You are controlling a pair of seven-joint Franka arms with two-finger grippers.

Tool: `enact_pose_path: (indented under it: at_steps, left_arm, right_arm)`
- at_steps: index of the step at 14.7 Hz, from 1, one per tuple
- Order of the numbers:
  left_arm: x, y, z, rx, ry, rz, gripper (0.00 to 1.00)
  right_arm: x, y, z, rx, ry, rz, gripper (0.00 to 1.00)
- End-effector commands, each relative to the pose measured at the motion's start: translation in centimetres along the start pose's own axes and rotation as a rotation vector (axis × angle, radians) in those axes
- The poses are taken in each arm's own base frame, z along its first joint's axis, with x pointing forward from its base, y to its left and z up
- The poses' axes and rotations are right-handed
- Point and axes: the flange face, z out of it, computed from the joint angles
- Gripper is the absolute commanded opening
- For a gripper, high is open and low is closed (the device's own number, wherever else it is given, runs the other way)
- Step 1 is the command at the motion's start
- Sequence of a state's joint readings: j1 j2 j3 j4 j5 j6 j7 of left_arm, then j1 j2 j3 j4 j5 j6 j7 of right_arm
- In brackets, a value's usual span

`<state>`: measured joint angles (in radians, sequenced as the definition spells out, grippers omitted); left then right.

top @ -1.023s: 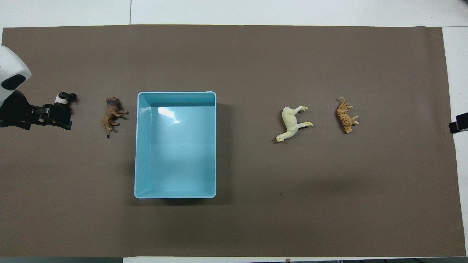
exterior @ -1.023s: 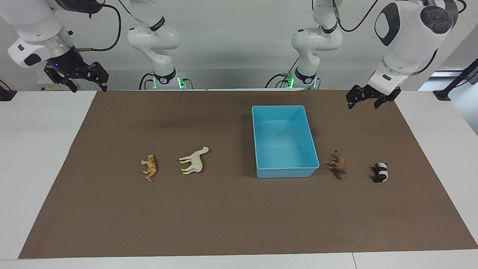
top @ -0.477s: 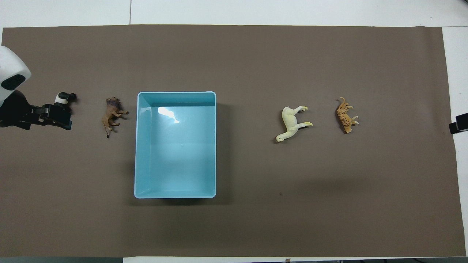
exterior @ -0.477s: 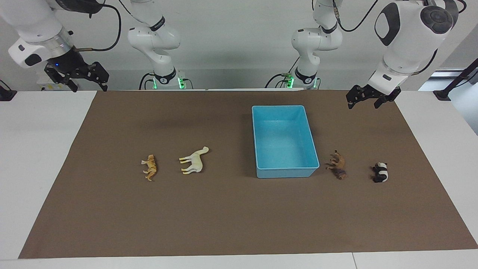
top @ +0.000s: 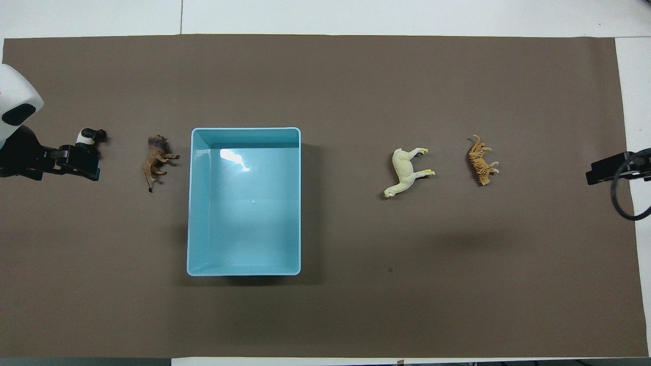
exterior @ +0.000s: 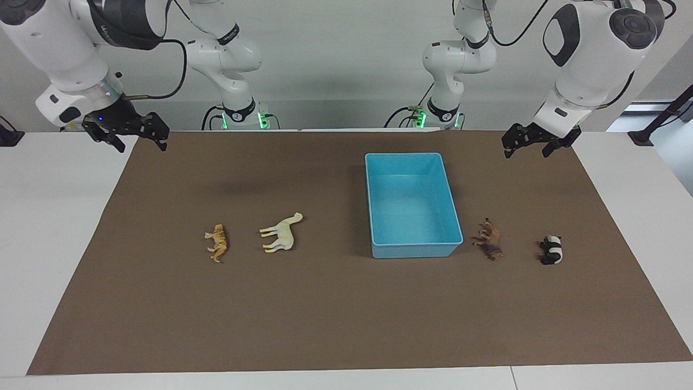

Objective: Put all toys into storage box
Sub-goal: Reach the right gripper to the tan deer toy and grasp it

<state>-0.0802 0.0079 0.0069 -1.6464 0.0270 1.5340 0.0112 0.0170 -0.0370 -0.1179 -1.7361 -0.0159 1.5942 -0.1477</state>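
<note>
While the left tool (exterior: 524, 146) hangs where it hung a second ago, raised over the mat toward the left arm's end of the worktop (exterior: 59, 216), the right tool (exterior: 128, 132) has dropped lower and swung in over the mat's edge at the right arm's end. In the overhead view it now juts well into the picture, where before only its tip showed. Both tools have their fingers spread and carry nothing.

None of the toys has moved. The tiger (exterior: 217, 242) and the giraffe (exterior: 281, 233) lie on their sides on the brown mat (exterior: 325, 314) toward the right arm's end, the giraffe between the tiger and the storage box (exterior: 379, 206). The lion (exterior: 489, 239) lies just beside the box toward the left arm's end, and the panda (exterior: 551, 249) a little further that way. From above the left tool seems to cover part of the panda, but the facing view shows it high and nowhere near touching.

So the box holds nothing and all four toys are yet to be collected. The right arm's shift looks like the start of an approach, probably to the tiger as the nearest figure on its side, though which toy it means to take I cannot say for sure. The left arm appears to be waiting.
</note>
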Motion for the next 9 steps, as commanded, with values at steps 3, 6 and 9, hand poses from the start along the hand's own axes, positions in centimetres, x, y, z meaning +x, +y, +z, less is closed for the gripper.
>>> enact_pose_path:
  at_steps: [3,6,9]
  left_arm:
    - [-0.8,-0.3,-0.3,0.005,-0.003,0.001,1.00]
    - [-1.0,0.4,-0.2,0.006,-0.017,0.015,1.00]
    - [-0.5,0.2,-0.3,0.004,0.020,0.001,1.00]
  right_arm:
    - [2.7,-2.8,8.0,0.003,0.023,-0.074,1.00]
    - [5.2,-2.9,13.4,-0.012,0.051,-0.086,1.00]
    - [6.6,-4.0,16.9,-0.028,0.085,-0.209,1.00]
